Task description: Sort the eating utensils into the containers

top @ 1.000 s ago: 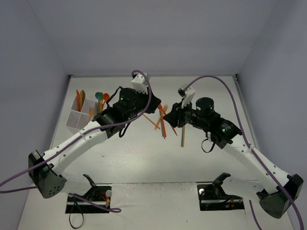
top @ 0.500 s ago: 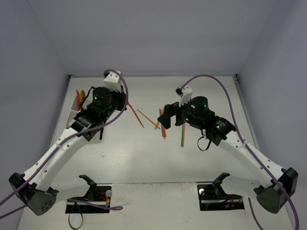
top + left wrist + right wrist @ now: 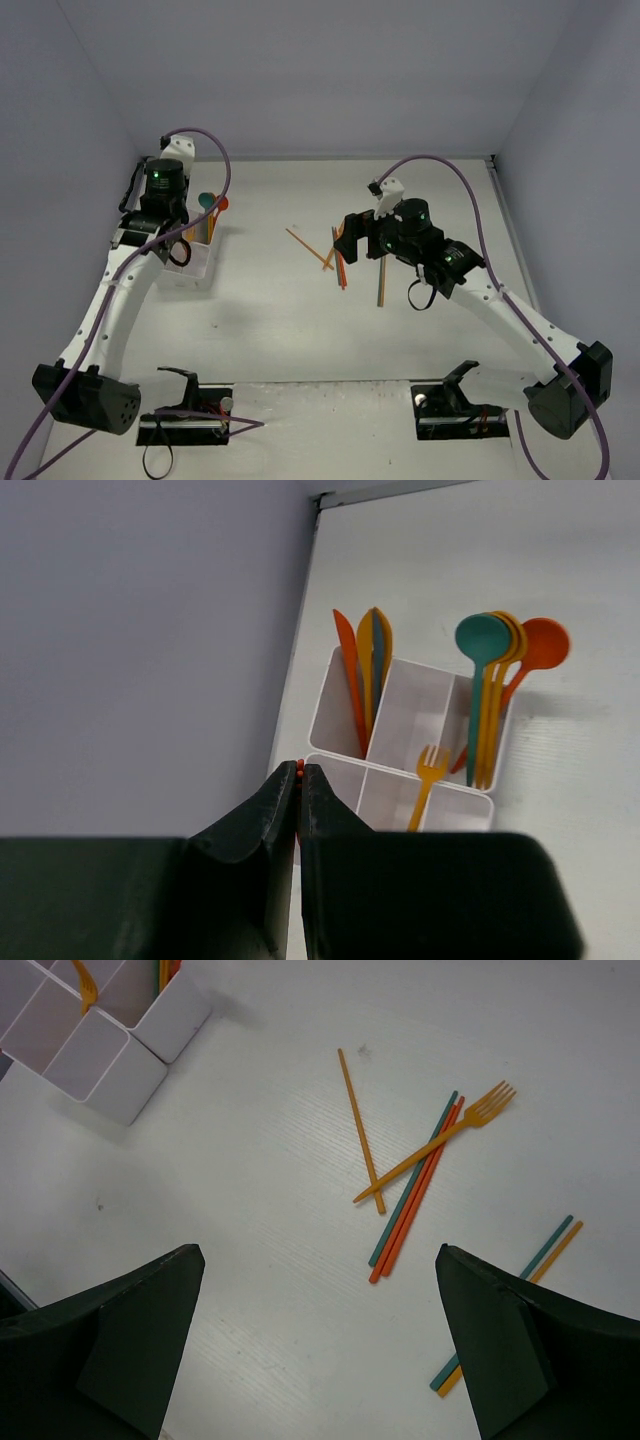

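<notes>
Sorting is under way. The left end effector (image 3: 299, 772), closed on a thin red stick (image 3: 299, 765) with only its tip showing, is held over the white compartmented plastic box (image 3: 415, 705) at ten o'clock; release is called for. The right end effector (image 3: 318, 1252), spread wide, is poised above loose orange, red and teal plastic sticks (image 3: 415, 1195) near the centre of the surface.

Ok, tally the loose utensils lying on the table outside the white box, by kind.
Forks: 1
Sticks: 6
Total: 7
</notes>
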Tool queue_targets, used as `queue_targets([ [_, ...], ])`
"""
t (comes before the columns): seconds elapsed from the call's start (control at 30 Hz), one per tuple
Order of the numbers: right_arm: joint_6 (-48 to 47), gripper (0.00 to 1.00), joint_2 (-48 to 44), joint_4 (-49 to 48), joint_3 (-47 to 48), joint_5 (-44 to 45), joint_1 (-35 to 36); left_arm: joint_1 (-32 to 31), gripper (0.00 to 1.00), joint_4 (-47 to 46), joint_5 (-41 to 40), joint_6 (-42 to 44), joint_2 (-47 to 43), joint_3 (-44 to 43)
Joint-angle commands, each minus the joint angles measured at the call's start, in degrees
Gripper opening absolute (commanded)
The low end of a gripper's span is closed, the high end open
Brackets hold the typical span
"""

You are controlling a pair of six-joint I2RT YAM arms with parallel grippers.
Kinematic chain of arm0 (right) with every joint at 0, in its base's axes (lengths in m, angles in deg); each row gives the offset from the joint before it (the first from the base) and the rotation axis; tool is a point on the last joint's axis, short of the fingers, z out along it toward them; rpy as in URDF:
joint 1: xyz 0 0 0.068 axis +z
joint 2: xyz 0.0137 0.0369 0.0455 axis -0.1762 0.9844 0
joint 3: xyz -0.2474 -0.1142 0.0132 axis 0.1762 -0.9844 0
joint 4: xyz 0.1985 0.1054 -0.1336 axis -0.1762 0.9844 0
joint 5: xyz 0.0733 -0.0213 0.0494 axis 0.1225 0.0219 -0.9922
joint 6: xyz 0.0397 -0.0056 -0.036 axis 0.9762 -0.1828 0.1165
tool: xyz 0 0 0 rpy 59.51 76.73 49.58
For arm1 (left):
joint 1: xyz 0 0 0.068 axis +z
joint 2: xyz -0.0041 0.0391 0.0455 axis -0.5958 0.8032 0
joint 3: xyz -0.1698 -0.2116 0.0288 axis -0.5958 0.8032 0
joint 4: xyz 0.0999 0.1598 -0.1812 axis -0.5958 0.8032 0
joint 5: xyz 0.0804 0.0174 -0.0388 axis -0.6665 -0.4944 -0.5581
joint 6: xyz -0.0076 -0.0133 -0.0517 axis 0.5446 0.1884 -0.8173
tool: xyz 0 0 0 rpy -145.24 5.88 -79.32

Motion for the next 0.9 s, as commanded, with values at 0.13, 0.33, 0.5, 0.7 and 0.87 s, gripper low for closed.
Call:
queue_targets([
  [0.13, -1.01, 1.0, 1.06, -2.3, 0.12, -2.31, -3.34, 4.27, 0.0, -9.93, -2.59, 6.25, 5.35, -0.54],
  [0.33, -0.37, 1.0, 0.81, -2.3, -0.94, -3.02, -5.72, 4.51, 0.0, -14.4, -2.77, 9.68, 8.34, 0.69],
  [0.5, 0.05, 1.0, 0.98, -2.3, -1.53, -2.92, -6.75, 4.51, 0.0, -17.97, -2.0, 9.84, 9.56, 4.0],
  [0.7, 0.05, 1.0, 1.45, -2.12, -1.77, -3.32, -7.02, 4.36, 0.0, -23.45, -4.12, 8.83, 8.91, 10.42],
  [0.87, 1.34, 1.0, 3.18, -2.1, -1.89, -3.0, -7.04, 4.42, 0.11, -23.14, -2.79, 7.1, 7.6, 11.72],
])
